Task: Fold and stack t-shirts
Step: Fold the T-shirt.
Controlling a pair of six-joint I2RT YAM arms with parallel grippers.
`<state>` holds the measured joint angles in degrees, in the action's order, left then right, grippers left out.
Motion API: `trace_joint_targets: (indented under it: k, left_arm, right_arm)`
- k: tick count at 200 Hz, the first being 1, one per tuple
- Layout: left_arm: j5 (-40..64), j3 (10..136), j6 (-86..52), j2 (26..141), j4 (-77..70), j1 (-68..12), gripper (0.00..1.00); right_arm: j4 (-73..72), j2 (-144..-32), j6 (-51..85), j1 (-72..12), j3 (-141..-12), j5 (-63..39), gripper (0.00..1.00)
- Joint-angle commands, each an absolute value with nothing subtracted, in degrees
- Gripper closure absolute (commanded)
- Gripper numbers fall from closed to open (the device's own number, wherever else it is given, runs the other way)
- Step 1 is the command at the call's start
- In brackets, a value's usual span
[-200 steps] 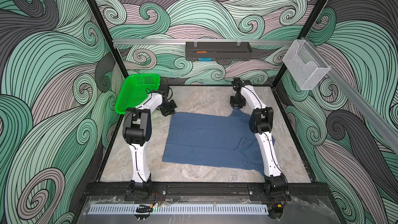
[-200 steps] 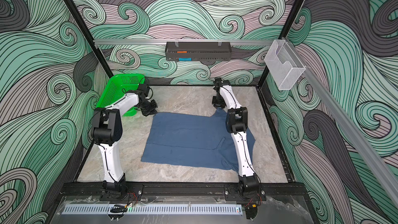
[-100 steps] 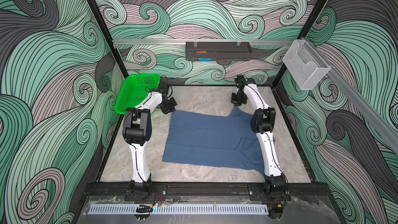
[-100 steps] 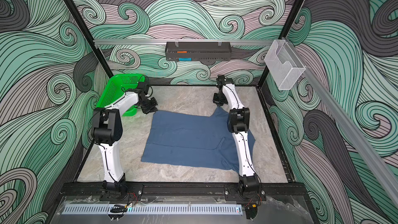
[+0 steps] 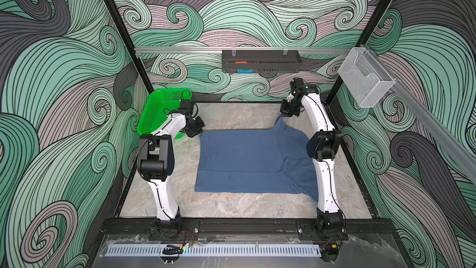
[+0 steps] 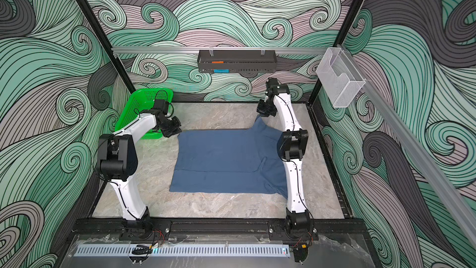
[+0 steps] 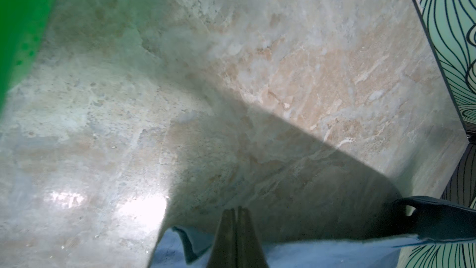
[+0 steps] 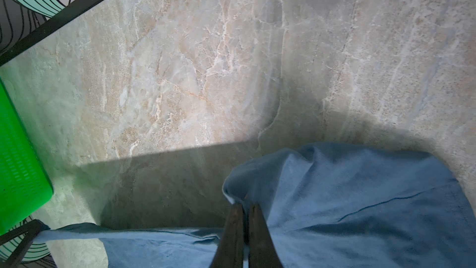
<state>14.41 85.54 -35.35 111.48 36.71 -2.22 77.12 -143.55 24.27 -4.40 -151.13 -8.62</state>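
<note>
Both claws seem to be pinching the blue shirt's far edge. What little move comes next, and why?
Probably raise both claws together and carry that edge toward the near hem. The left claw and right claw are shut on far corners of the shirt; the right corner is lifted, the rest lies flat.

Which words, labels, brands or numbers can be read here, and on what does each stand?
None can be read.
The t-shirt shows no print.
The orange strip and the blue patch in the dark wall rack may be labels, but are too small to read.
The green basket shows no writing.
</note>
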Motion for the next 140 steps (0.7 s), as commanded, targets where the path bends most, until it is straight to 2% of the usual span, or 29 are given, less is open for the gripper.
trace_joint_targets:
  k: [1,103,140]
  left_arm:
    - [15.25,83.40,-35.07,108.47,35.06,-1.45,1.00]
    - [18.17,84.92,-32.46,108.14,37.90,-1.13,1.00]
    - [21.24,84.74,-32.17,108.26,38.12,-1.16,1.00]
  right_arm:
    - [77.34,-139.47,25.38,-2.84,-148.18,-9.86,1.00]
    - [77.17,-129.19,25.84,-1.23,-132.82,-7.96,1.00]
    - [74.87,-124.62,26.50,-0.55,-124.83,-10.71,1.00]
